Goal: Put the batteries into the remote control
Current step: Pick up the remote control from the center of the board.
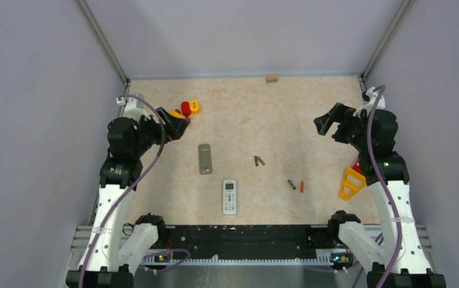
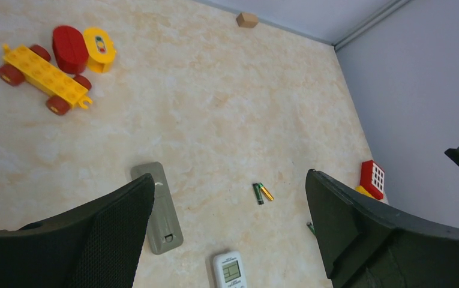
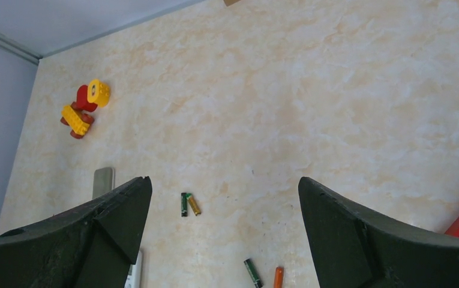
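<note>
A white remote control (image 1: 230, 196) with a small display lies face up near the table's front middle, its top end showing in the left wrist view (image 2: 230, 271). A grey remote-sized slab (image 1: 205, 158) lies to its upper left. Two batteries, one dark green (image 2: 257, 194) and one golden-orange (image 2: 266, 191), lie touching at mid-table (image 1: 258, 161). Further right lie a dark green battery (image 1: 291, 184) and an orange one (image 1: 302, 186), also low in the right wrist view (image 3: 252, 273) (image 3: 278, 277). My left gripper (image 1: 176, 126) (image 2: 230, 177) and right gripper (image 1: 329, 126) (image 3: 224, 180) hang open and empty, high above the table.
A yellow toy car (image 2: 44, 75) with red and yellow blocks (image 1: 189, 108) sits far left, close under the left gripper. A small wooden cube (image 1: 271, 78) lies at the back edge. An orange-yellow triangular frame (image 1: 351, 182) and a red window block (image 2: 372, 178) stand near the right arm.
</note>
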